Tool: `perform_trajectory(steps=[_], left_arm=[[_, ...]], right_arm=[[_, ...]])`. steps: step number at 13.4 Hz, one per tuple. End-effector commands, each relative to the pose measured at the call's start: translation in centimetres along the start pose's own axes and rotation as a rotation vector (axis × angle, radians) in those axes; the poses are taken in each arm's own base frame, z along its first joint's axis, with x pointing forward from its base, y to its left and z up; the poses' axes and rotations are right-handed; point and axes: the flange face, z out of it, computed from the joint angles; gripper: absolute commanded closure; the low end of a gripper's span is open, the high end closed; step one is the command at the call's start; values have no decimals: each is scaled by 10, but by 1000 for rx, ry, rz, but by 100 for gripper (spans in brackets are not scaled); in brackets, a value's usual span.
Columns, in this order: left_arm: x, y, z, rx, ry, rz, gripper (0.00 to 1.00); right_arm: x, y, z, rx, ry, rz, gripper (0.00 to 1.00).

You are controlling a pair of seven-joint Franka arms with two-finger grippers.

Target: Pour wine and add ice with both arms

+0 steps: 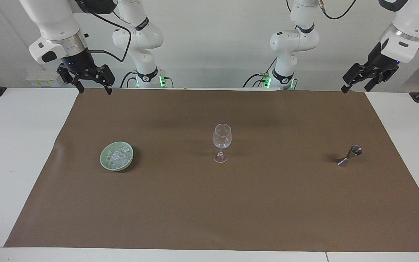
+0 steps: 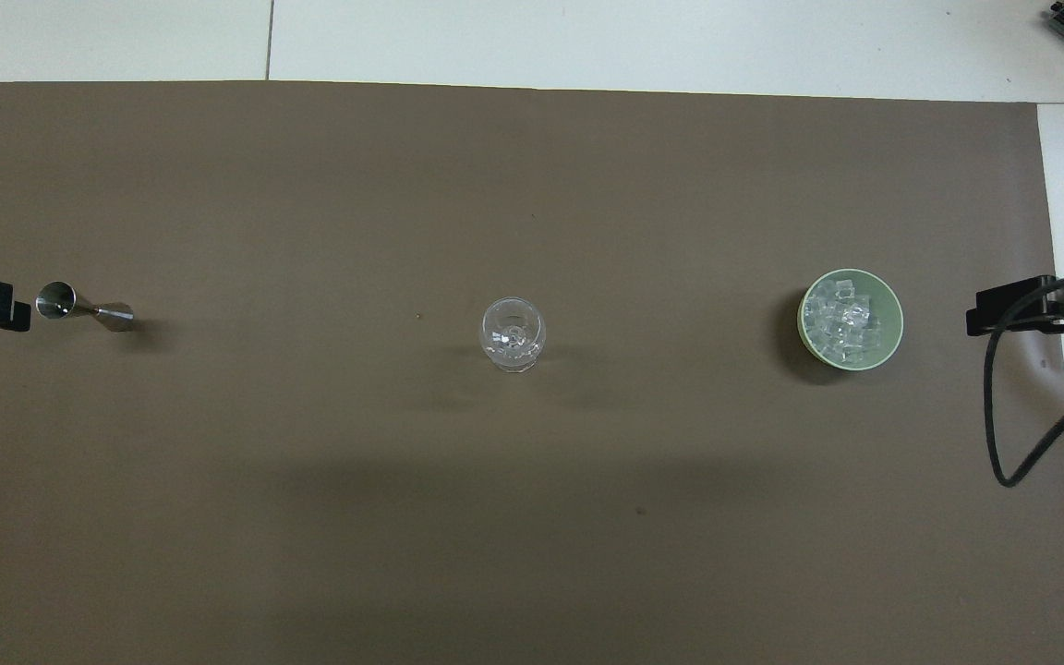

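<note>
On the brown mat (image 1: 231, 203) covering the tabletop (image 1: 13, 145), the ice (image 1: 117, 156) lies heaped in a pale green bowl (image 1: 104, 162) toward the right arm's end. A clear stemmed glass (image 1: 222, 142) stands upright mid-mat, and a steel jigger (image 1: 349, 155) stands toward the left arm's end. Both arms are raised at the mat's left and right ends: the right end effector (image 1: 92, 88) and the left end effector (image 1: 356, 87) are both released, grasping nothing.
</note>
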Motion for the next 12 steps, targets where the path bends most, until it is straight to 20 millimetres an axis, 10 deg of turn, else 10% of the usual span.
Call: perform_trajectory(steps=[1, 12], left_arm=[[-12, -39, 3, -88, -26, -233, 0], [-32, -164, 54, -332, -134, -993, 0]], right_arm=[[-8, 1, 0, 24, 4, -17, 0], [-7, 1, 0, 24, 2, -18, 0]])
